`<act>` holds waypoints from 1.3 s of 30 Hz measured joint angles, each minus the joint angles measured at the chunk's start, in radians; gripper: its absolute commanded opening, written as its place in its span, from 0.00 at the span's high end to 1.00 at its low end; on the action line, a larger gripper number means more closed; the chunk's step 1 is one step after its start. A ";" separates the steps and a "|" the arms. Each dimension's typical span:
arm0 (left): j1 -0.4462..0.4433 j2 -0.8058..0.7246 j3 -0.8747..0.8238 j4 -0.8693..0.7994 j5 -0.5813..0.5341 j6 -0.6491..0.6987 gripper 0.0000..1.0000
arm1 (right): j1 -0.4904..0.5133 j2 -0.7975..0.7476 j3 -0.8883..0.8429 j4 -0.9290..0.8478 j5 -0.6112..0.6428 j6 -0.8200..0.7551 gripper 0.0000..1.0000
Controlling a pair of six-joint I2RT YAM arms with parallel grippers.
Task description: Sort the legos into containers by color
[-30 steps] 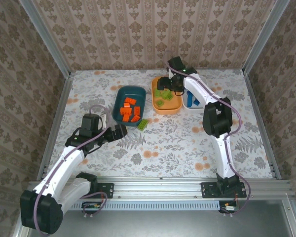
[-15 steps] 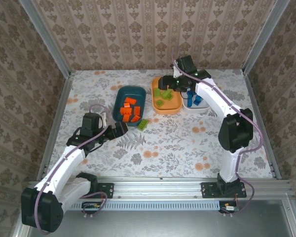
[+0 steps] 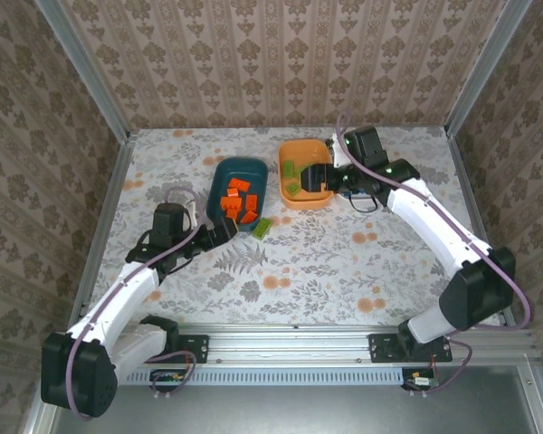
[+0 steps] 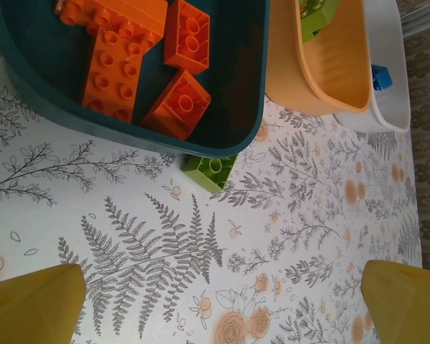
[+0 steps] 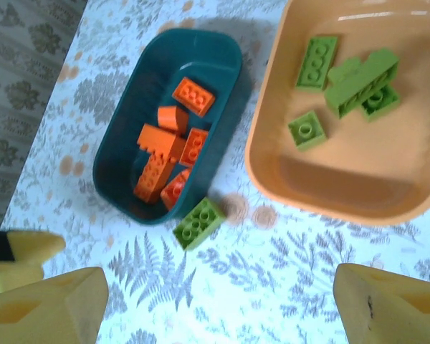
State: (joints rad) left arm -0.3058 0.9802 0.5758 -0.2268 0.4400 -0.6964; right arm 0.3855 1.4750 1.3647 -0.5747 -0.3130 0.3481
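One light green lego (image 4: 210,169) lies unsorted on the bench (image 4: 129,236), just beside the dark teal bin (image 5: 165,57) of orange bricks, and the left hand (image 3: 221,234), spread and empty, waits near it. The right hand (image 3: 318,179) hangs spread and empty by the orange bin (image 5: 344,179) of green bricks. The white bin (image 4: 387,57) is cut off, showing one blue brick (image 4: 380,77).

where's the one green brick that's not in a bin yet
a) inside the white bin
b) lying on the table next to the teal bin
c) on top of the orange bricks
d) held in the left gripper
b: the green brick lies flat on the table just outside the teal bin, at the bin's near corner, with nothing gripping it.
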 measured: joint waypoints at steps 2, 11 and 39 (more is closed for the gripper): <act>0.000 0.008 0.000 0.009 0.003 -0.005 0.00 | 0.008 -0.032 -0.038 -0.001 -0.004 -0.002 0.16; 0.000 0.031 -0.018 0.057 0.015 -0.040 0.00 | 0.081 -0.128 -0.139 0.000 -0.005 -0.006 0.16; 0.000 -0.023 -0.053 0.055 0.017 -0.064 0.00 | 0.325 0.037 -0.093 -0.036 0.097 -0.067 0.00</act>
State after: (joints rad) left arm -0.3058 0.9577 0.5228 -0.1715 0.4572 -0.7601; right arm 0.7105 1.5120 1.2713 -0.6109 -0.2157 0.2810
